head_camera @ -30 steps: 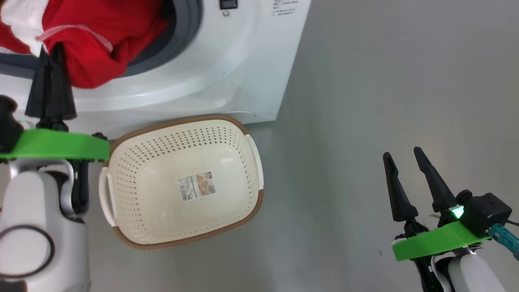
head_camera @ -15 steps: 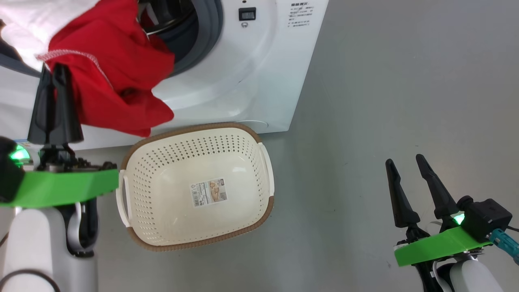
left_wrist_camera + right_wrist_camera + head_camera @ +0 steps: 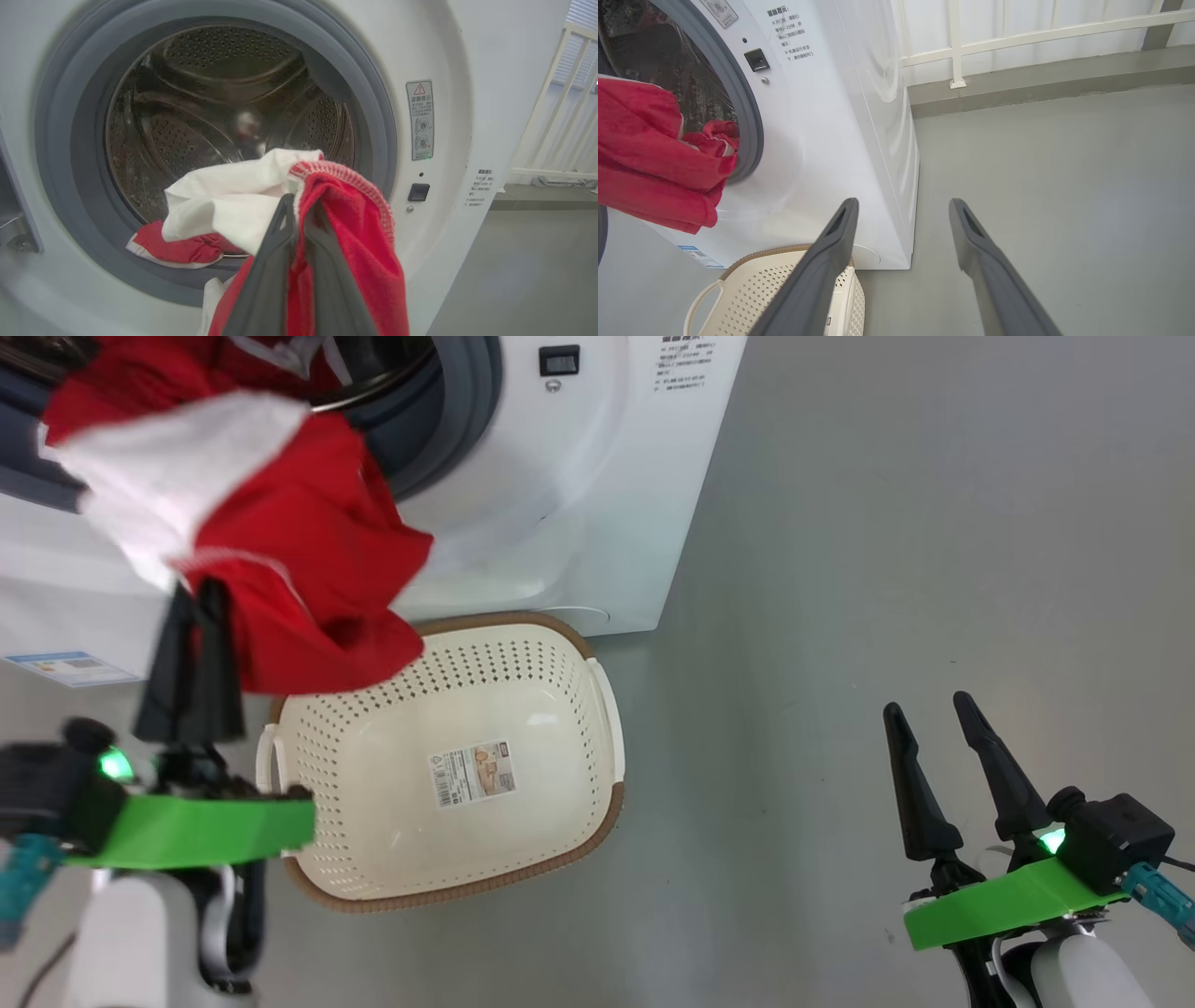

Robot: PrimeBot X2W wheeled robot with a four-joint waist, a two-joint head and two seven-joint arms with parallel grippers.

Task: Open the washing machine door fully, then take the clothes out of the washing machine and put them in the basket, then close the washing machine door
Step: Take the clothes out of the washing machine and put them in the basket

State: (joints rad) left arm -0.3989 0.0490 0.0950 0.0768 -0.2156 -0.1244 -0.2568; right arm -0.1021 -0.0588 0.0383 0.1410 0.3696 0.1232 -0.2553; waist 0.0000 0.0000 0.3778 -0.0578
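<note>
Clothes (image 3: 308, 569) hang red and white from the open mouth of the washer (image 3: 579, 504), drooping over the back rim of the basket (image 3: 560, 663). Left gripper (image 3: 199, 590) has its jaws pinched tight on the cloth's lower fold. A red scrap (image 3: 182, 247), perhaps a second garment, lies on the gasket (image 3: 60, 186). Right gripper (image 3: 924, 707) hovers over the floor (image 3: 934, 523), jaws apart.
</note>
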